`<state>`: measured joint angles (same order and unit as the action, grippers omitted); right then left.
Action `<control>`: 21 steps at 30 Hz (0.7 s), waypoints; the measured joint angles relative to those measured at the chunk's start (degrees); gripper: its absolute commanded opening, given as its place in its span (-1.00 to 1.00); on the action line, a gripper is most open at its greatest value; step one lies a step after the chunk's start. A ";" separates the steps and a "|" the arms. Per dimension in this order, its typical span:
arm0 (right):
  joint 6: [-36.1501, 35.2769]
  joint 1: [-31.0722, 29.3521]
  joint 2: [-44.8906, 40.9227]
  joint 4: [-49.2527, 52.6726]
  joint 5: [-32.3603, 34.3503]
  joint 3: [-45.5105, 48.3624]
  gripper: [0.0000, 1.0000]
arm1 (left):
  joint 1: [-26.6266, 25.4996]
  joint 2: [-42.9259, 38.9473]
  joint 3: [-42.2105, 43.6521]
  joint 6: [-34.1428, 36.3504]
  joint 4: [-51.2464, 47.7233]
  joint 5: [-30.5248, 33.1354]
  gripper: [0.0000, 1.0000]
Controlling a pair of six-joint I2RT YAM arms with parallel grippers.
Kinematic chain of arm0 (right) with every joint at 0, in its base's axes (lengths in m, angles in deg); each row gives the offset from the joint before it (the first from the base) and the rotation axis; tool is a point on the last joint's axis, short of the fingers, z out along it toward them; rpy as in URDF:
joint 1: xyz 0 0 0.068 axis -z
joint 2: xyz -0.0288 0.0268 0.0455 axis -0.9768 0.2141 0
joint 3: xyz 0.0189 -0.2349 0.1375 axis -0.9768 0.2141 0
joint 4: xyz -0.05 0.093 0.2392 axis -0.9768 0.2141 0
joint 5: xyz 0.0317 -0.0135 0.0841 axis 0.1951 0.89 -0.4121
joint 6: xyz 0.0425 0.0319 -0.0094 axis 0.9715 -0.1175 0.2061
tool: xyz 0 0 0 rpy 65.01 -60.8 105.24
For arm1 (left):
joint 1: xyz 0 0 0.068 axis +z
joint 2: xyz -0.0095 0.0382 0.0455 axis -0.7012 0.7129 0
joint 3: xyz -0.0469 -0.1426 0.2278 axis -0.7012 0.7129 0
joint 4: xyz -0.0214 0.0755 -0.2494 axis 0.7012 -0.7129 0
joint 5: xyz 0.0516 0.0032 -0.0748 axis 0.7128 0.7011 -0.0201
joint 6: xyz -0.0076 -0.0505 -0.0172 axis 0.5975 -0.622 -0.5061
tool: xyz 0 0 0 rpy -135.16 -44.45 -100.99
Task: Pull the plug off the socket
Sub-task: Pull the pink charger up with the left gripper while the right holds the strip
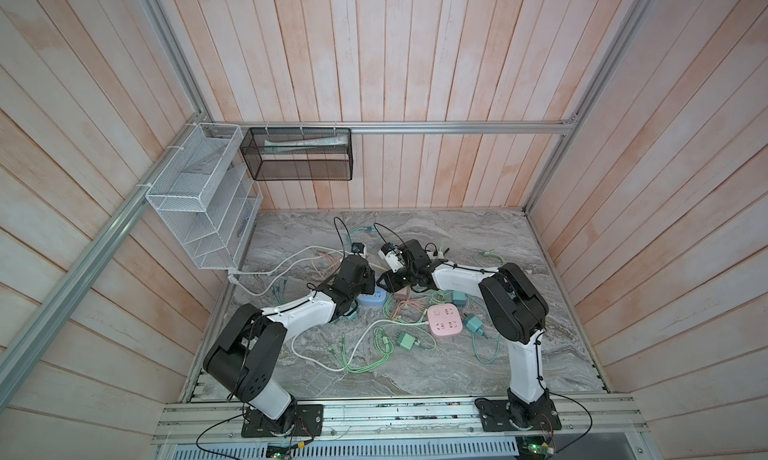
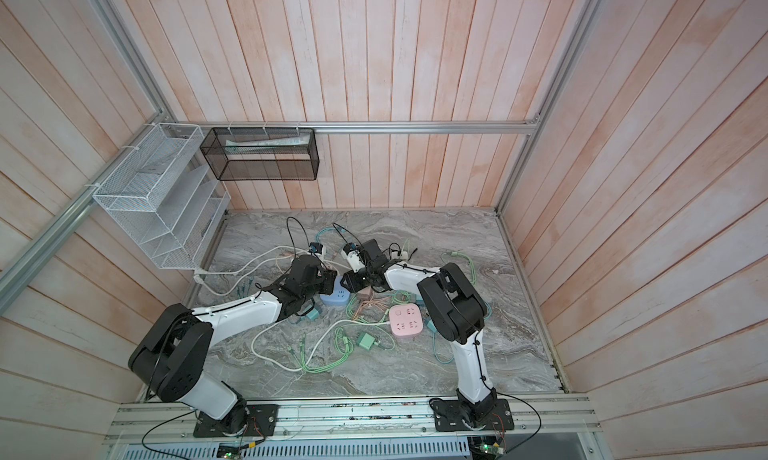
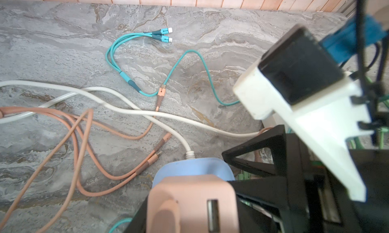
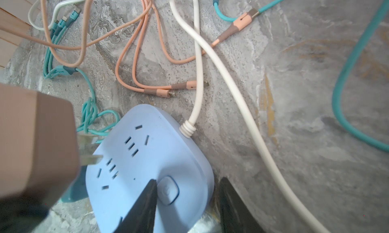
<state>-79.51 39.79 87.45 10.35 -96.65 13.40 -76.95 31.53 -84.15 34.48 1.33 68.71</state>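
As I judge it, the pulling itself is done. The pink plug (image 4: 35,143) is out of the blue socket (image 4: 151,150), because in the right wrist view I can see its metal pins (image 4: 91,159) bare in the air, just above the face of the socket and not inside any slot. The plug hangs close over one corner of the socket. The socket lies flat on the table (image 4: 294,116), with its white cord (image 4: 196,84) running away from it. The left claw (image 1: 371,285) is closed on the plug; in the left wrist view the plug (image 3: 192,202) fills the space right in front of the camera, with the socket (image 3: 189,168) just behind it. The right claw (image 4: 188,187) stands apart: one finger (image 4: 143,204) lies on the top of the socket, beside its button (image 4: 168,189), and the other finger (image 4: 235,206) is past the edge of the socket, over the table. To me this looks like pressing the socket down, not pinching it — though I cannot see if the outer finger touches the edge. For the next move I think I must carry the plug away from the socket, high enough that the pins do not catch the slots or the loose cables (image 4: 134,53) around it. Then I would put it down on a free part of the table, and lift the right claw off the socket only after that.
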 measured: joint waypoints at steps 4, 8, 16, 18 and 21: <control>-0.20 0.00 0.00 -0.07 -0.04 0.00 -0.10 | 2.25 -0.87 1.46 -0.83 0.00 -1.99 -0.48; -1.14 -0.15 -0.02 -0.24 -0.15 0.00 -0.10 | 6.16 -3.21 3.65 -1.53 -1.14 -3.74 -0.48; -3.06 -0.96 0.04 -0.09 0.76 -0.74 -0.10 | 12.28 -3.89 3.67 -2.16 -4.26 -9.29 -0.43; -3.48 -1.14 0.11 0.00 0.98 -0.96 -0.10 | 13.42 -3.08 3.50 -2.34 -4.90 -11.08 -0.39; -4.09 -1.31 0.13 0.22 1.16 -1.16 -0.10 | 14.91 -0.83 2.97 -2.75 -5.81 -13.68 -0.35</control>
<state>-83.60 38.48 87.58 10.57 -95.49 12.25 -62.04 30.70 -81.17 31.73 -4.49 55.03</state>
